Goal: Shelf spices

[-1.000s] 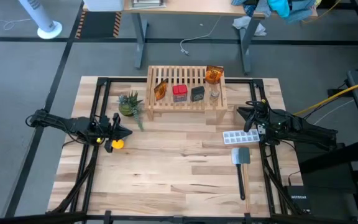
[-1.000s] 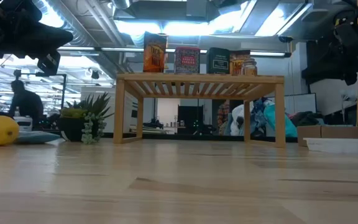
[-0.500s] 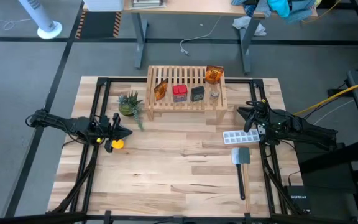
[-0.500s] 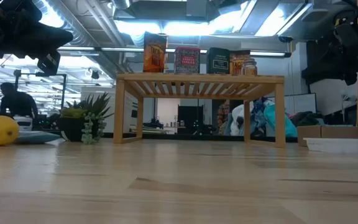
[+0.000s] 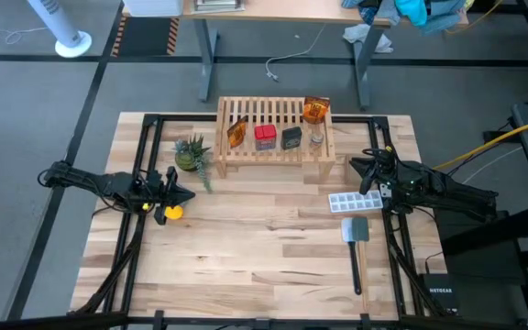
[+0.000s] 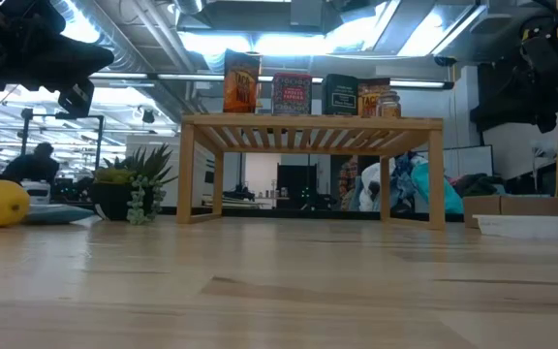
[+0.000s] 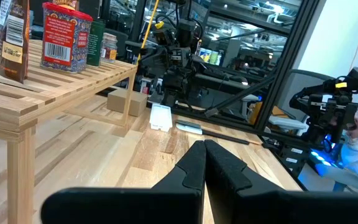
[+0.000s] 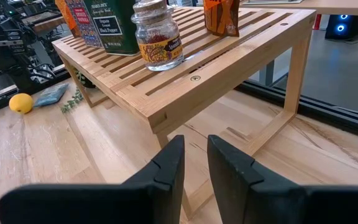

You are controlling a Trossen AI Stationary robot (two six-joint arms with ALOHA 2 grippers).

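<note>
Item count: one slatted wooden shelf [image 5: 273,151]; two orange packets [image 5: 237,133], [image 5: 315,110]; one red tin [image 5: 265,137]; one dark grey box [image 5: 291,137]; one small clear jar [image 5: 316,139]; one green potted plant [image 5: 191,153]; one yellow lemon toy [image 5: 173,213]; one white ice-cube tray [image 5: 355,201]; two spatulas [image 5: 356,247]

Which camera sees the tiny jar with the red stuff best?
The right wrist view: the clear jar stands close up on the shelf. From above it's a speck; the low view shows it small, and the left wrist view half hidden.
</note>
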